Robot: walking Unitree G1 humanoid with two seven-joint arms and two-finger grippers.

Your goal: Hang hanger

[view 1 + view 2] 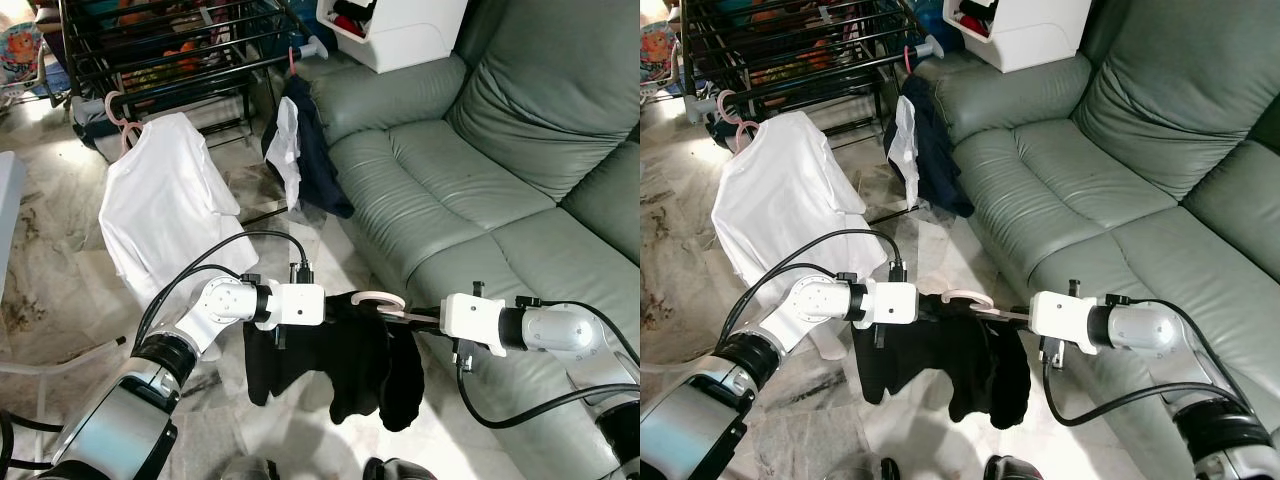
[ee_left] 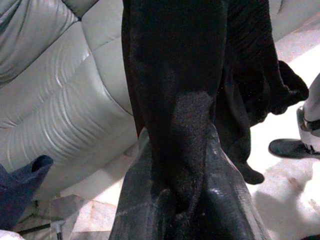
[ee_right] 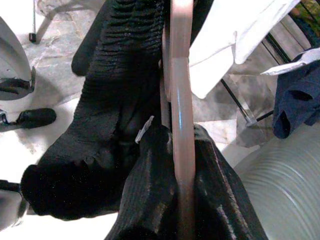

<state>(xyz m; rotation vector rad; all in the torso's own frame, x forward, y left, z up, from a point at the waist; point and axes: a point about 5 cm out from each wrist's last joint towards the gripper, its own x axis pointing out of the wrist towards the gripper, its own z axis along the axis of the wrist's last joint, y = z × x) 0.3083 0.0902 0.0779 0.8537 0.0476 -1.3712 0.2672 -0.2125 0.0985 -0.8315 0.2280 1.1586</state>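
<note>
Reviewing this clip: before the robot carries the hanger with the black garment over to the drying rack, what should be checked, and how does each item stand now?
1. Right gripper shut on the pink hanger: ok, the fingers clamp the hanger's bar.
2. Left gripper shut on the black garment: ok, cloth is pinched between the fingers.
3. Garment seated on the hanger: cannot tell, the cloth is bunched and hides the hanger's arms.
4. Hook free to catch a rail: ok, it sticks up above the cloth.
5. Free rail on the black drying rack: ok, bare bar between the white shirt and the dark garment.
</note>
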